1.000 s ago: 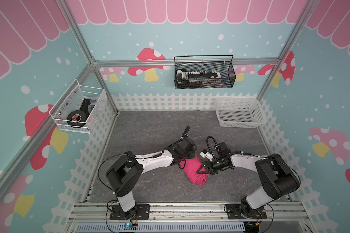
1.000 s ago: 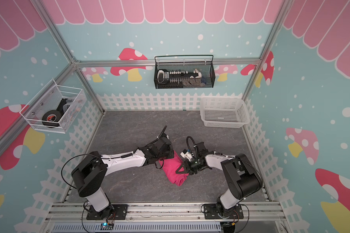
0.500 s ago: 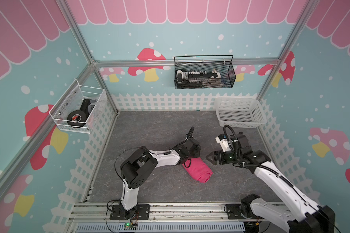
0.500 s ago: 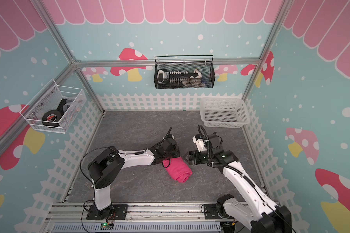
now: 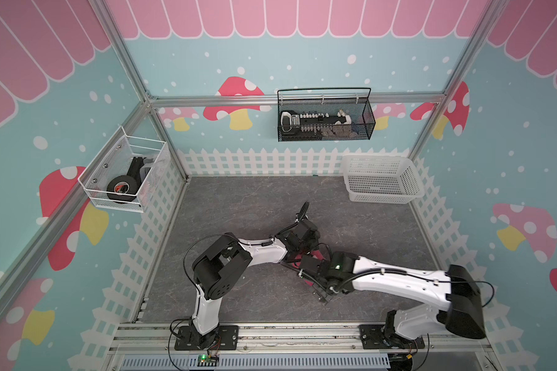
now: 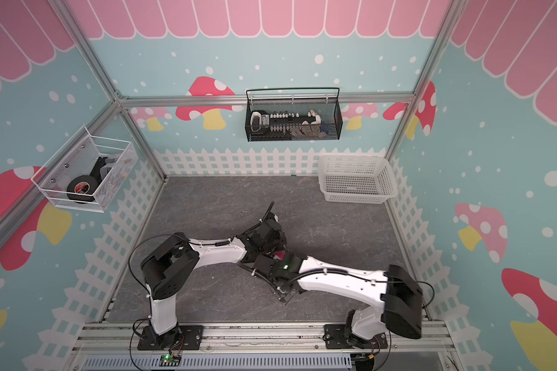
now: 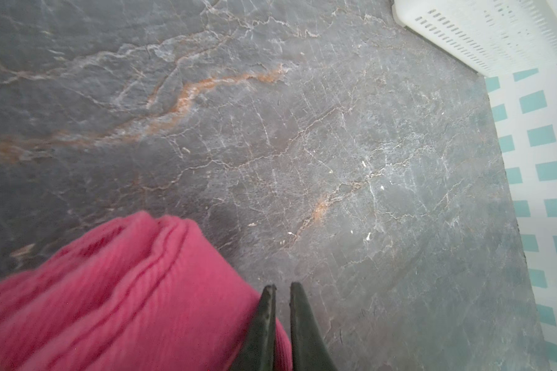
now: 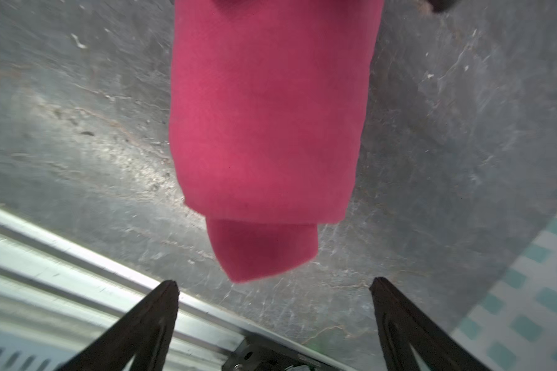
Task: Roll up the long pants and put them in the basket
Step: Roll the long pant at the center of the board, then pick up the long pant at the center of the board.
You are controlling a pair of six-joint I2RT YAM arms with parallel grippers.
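One tight pink roll: the pants [image 8: 270, 112] lie bundled on the table [image 5: 238, 208], a little off centre toward 6 o'clock. In both top views the two wrists cover nearly all of them, and only a sliver of pink shows between.

Right claw [image 8: 274, 281] hangs just off the roll's end, spread wide and holding nothing, its arm reaching in from 4 o'clock. Left claw [image 7: 282, 286] comes from 8 o'clock, pinched almost together with pink cloth seen in the slit. One finger [image 7: 261, 321] lies over the roll's edge; whether it touches, I cannot tell.

Rolling looks all but done to me. One flaw: an inner layer pokes out past the outer wrap at the end facing the right claw. The next move calls for care, either nudging that tongue in or backing both arms away cleanly. Soft cloth like this could loosen if a finger drags it.

Around them, the basket [image 5: 380, 196] sits in the 1 o'clock corner, well apart. A black rack [image 5: 367, 112] hangs on the wall at 12, and a wire bin [image 5: 143, 144] with a tape roll [image 5: 121, 191] at 10. None of these is in the way; the real crowding is the two wrists close together over the roll.
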